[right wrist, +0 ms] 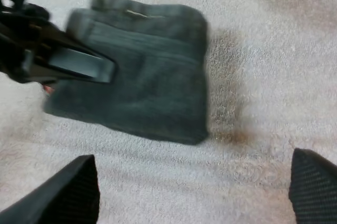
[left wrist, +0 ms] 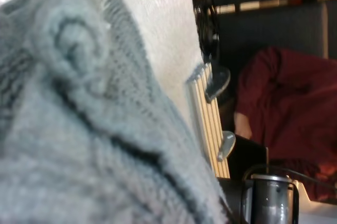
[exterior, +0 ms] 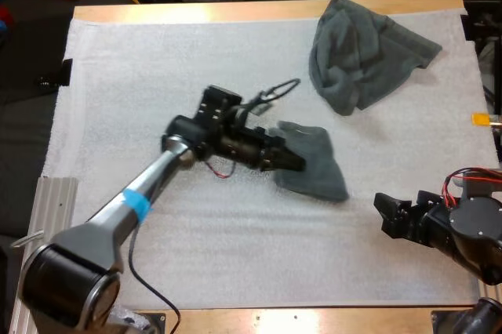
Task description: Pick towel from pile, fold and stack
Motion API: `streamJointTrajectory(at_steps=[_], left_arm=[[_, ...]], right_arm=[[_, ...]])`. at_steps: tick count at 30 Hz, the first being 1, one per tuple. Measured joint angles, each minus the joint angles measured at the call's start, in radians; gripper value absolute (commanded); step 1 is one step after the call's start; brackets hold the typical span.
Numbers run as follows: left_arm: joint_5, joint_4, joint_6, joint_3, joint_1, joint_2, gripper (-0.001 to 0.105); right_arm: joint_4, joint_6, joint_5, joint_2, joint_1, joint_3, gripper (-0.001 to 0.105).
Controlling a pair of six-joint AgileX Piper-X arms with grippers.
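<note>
White mat on wooden table. Folded towel is held up over mid-mat; crumpled towel sits well apart, towards the far right. Left gripper is raised at the folded towel's left edge, with cloth close against its camera; it pinches the cloth. Right gripper is spread wide, clear of everything, near the front right. Judgement: folded towel being carried. Keep hold of the folded towel and carry it on.
</note>
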State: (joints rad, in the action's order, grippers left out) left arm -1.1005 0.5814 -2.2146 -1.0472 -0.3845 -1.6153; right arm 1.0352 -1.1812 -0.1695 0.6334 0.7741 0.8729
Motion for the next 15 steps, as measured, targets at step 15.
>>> streamJointTrajectory(at_steps=[15], left_arm=[[0.288,0.56,0.549,0.0,0.355,0.029,0.0]], right_arm=[[0.0,0.0,0.0,0.0,0.0,0.0,0.072]])
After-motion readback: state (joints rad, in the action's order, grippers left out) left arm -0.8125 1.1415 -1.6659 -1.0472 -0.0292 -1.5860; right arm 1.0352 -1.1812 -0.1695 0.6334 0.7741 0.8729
